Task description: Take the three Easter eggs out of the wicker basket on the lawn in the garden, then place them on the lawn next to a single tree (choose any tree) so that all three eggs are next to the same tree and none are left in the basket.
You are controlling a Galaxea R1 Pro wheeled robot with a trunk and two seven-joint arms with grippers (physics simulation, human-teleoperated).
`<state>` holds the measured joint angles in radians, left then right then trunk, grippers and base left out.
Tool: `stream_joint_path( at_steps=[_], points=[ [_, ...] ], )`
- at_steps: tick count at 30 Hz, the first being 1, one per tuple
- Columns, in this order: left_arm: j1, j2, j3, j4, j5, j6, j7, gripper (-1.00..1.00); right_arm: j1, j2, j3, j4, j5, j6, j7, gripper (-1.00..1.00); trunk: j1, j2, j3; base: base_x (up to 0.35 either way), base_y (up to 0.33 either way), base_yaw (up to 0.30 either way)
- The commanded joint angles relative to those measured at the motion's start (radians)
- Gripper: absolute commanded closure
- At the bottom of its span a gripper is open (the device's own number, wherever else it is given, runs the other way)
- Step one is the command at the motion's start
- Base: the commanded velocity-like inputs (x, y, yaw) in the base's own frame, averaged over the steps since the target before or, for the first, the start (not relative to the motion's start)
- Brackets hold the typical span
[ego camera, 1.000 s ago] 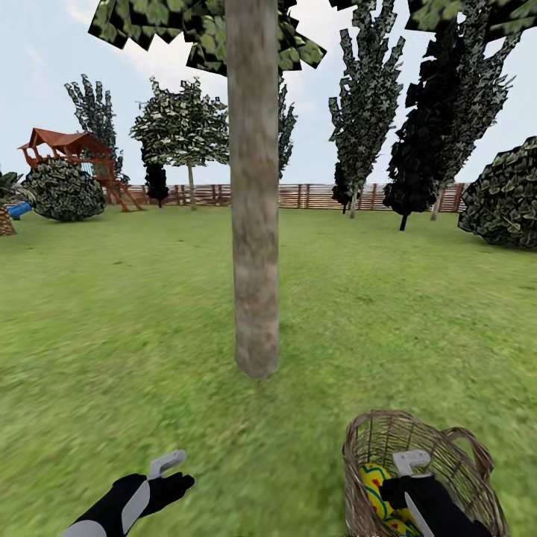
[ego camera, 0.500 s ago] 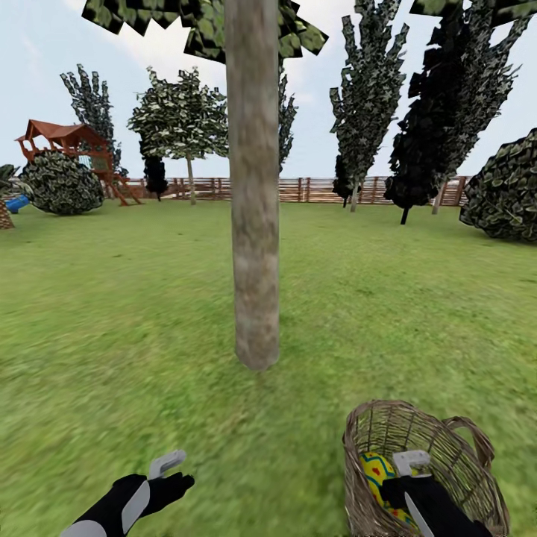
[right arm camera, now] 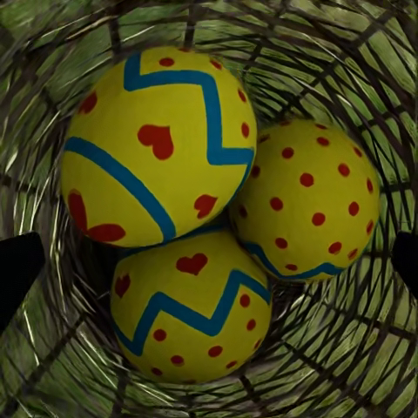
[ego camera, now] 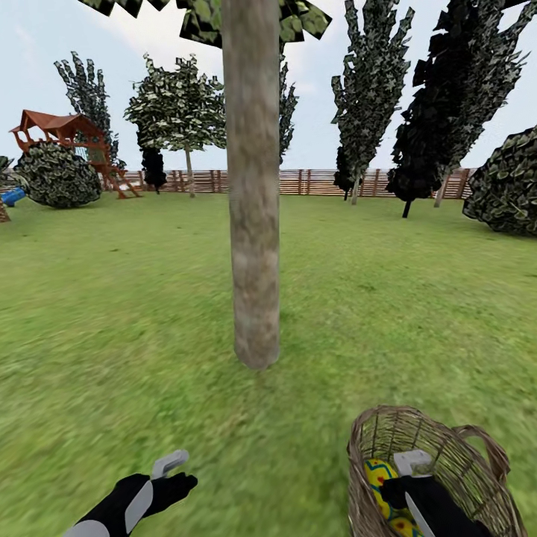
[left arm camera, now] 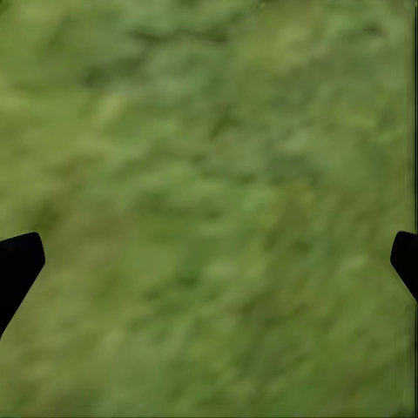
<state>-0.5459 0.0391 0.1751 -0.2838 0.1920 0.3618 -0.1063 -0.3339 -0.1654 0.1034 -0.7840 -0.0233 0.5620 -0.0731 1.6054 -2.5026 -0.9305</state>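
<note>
While all three Easter eggs (right arm camera: 218, 218) lay packed together in the bottom of the wicker basket (ego camera: 373, 432), none had yet been set on the lawn (ego camera: 134, 298), so the task stood at the removal of the first egg. The basket stood on the grass well short of the tree (ego camera: 255, 224), on the robot's right. The right gripper (ego camera: 412, 466) hung over the basket mouth, its fingers spread wide with nothing held, and the eggs lay directly beneath them in the right wrist view. The left gripper (left arm camera: 209, 261) hovered over bare grass, fingers likewise wide apart and empty. As judged, the next move called for lowering the right gripper into the basket, centring on the uppermost egg, and closing without catching the woven wall.
</note>
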Motion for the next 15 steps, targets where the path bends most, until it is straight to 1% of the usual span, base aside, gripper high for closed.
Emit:
stream_joint_path(
  at_steps=[1, 2, 4, 15],
  points=[
    [0.0, -0.001, 0.006, -0.002, 0.004, 0.002, -0.002, -1.0, 0.0, -0.001, 0.006, -0.001, -0.003, 0.006, -0.007, -1.0, 0.0, 0.0, -0.001, 0.348, 0.0, 0.0],
    [0.0, -0.001, 0.006, -0.002, 0.004, 0.0, -0.003, -1.0, 0.0, -0.001, 0.006, -0.001, -0.003, 0.006, -0.007, -1.0, 0.0, 0.0, -0.001, 0.283, 0.0, 0.0],
    [0.0, -0.001, 0.006, -0.002, 0.004, -0.002, -0.003, -1.0, 0.0, -0.001, 0.006, -0.001, -0.003, 0.006, -0.007, -1.0, 0.0, 0.0, -0.001, 0.095, 0.0, 0.0],
    [0.0, -0.004, 0.006, -0.002, 0.004, -0.004, -0.003, -1.0, 0.0, -0.001, 0.006, -0.001, -0.003, 0.006, -0.006, -1.0, 0.0, 0.0, -0.001, 0.009, 0.0, 0.0]
  ],
)
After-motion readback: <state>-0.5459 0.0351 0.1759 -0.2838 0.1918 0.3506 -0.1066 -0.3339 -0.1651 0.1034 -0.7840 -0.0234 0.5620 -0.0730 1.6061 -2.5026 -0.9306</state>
